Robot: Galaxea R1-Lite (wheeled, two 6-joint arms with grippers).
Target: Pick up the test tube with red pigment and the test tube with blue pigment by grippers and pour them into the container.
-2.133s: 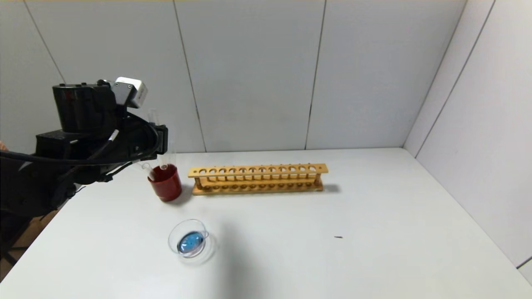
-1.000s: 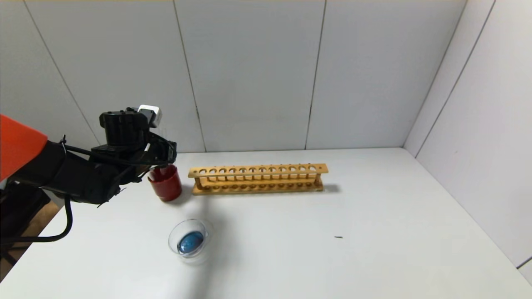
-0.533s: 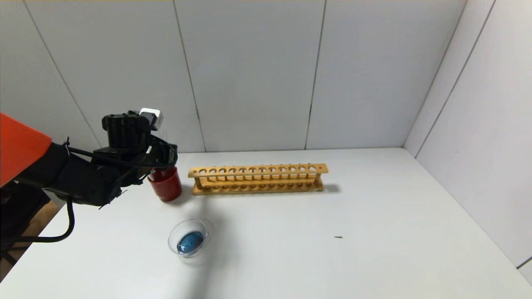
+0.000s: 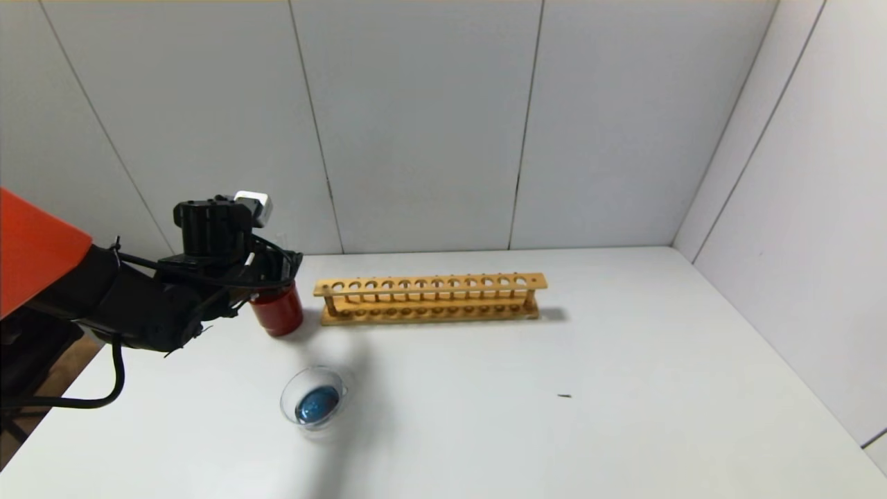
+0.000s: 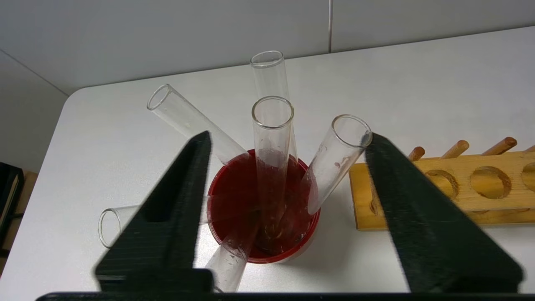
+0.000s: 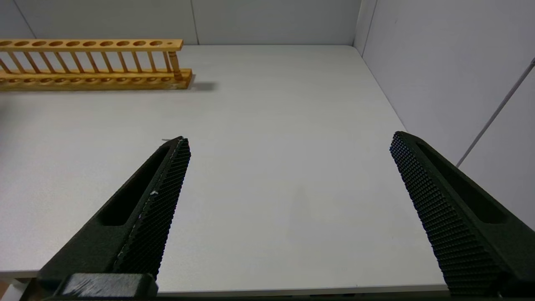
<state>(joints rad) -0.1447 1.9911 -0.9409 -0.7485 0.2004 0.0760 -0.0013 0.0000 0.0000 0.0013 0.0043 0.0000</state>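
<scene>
The white counter (image 4: pixel 527 388) carries, from large to small, a wooden rack (image 4: pixel 429 298) near its far edge with every hole free, a red cup (image 4: pixel 277 312) just beside the left end of the rack, and the container (image 4: pixel 315 403), a clear glass dish that stands alone nearer the front edge, toward the left. In the container lies a blue pool of liquid, with perhaps a thin reddish rim, so I judge that the blue pigment is already poured; for the red pigment I cannot tell surely. No tube with coloured liquid is visible: the tubes in the red cup all look clear and empty, and one upright tube (image 5: pixel 272 138) stands in the middle between the leaning ones. If the red is also in the dish, the task looks almost finished and only the retreat of the arm is left; otherwise one pour is still missing. The left tool (image 5: pixel 288 144) hangs over the red cup near the far left corner of the counter with its fingers wide apart; the tubes rise between them, one leaning tube (image 5: pixel 336 159) is very near to one finger, and nothing is gripped. The right tool (image 6: pixel 288 142) is parked over the bare right side of the counter, also spread wide, holding nothing.
</scene>
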